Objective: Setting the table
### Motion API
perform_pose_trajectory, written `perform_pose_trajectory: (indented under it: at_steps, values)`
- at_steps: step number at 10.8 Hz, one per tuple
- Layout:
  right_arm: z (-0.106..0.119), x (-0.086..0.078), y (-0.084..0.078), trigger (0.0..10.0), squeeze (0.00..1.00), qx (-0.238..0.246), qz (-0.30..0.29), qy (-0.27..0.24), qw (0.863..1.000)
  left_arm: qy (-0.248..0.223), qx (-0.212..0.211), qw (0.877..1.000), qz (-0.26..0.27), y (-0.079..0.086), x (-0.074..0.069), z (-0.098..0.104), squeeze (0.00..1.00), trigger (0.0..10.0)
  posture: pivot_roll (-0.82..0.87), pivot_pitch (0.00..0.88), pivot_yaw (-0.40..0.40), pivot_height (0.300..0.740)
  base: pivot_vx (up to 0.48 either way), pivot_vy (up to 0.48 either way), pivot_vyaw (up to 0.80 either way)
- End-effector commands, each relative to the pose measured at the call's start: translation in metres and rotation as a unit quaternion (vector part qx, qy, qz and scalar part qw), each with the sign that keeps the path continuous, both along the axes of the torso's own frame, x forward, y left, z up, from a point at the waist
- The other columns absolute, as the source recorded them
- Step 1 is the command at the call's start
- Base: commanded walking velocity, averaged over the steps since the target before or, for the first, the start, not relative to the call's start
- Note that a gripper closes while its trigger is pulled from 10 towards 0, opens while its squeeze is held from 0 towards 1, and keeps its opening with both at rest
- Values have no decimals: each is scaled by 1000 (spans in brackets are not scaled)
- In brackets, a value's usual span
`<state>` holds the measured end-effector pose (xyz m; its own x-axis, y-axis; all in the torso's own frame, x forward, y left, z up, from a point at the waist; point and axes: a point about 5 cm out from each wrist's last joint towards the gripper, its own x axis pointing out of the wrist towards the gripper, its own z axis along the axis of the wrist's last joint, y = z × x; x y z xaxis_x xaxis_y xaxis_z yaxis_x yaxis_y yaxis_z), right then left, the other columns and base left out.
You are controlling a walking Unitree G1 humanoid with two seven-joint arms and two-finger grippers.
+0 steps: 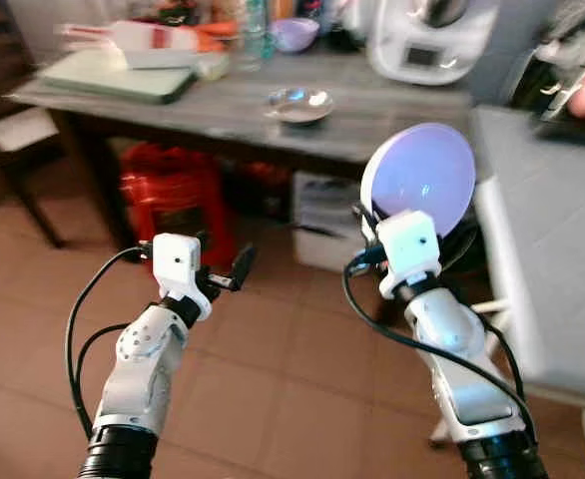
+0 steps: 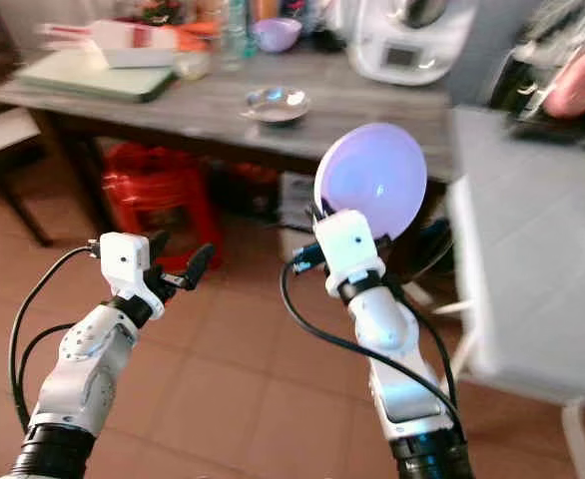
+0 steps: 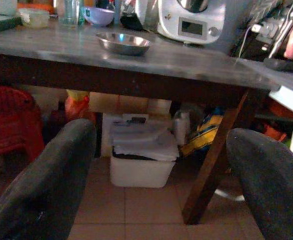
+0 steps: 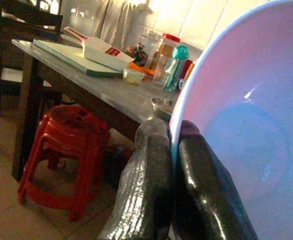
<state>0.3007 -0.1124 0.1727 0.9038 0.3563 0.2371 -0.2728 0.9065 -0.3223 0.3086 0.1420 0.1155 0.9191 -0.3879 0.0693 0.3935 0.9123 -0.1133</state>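
The right gripper pinches the rim of a pale lilac bowl, round, glossy and deep, held upright on edge in the air with its hollow face toward the camera. From the frame's centre it sits at about two o'clock, in front of the grey-topped table. A steel bowl rests on that table at twelve o'clock. The left gripper hovers at nine o'clock, fingers spread apart and holding nothing, above the tiled floor.
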Motion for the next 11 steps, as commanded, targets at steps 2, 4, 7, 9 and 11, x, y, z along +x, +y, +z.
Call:
perform_pose_trajectory:
  at_steps: [2,4,7,9,11]
  values:
    - [2,-1,-7,10000,0,-1,-11,-6,1000,-2,2,1000,-13,-9,0,0,0,10000,60,67,-28,740,0,480,0]
    - [1,-2,-9,10000,0,-1,-16,-5,1000,-17,10,1000,14,-6,2,3,0,10000,59,68,-30,740,0,480,0]
    - [-9,-10,-16,10000,0,10,-36,13,999,-18,39,997,61,9,0,-2,0,10000,63,68,-31,740,0,320,0]
    - [-12,-13,-16,10000,0,12,-40,18,999,-22,35,996,76,12,-2,-3,0,10000,66,70,-30,740,0,0,0]
    - [-11,-15,-14,10000,0,9,-41,13,999,-33,23,996,84,14,-3,1,0,10000,62,71,-25,740,0,0,0]
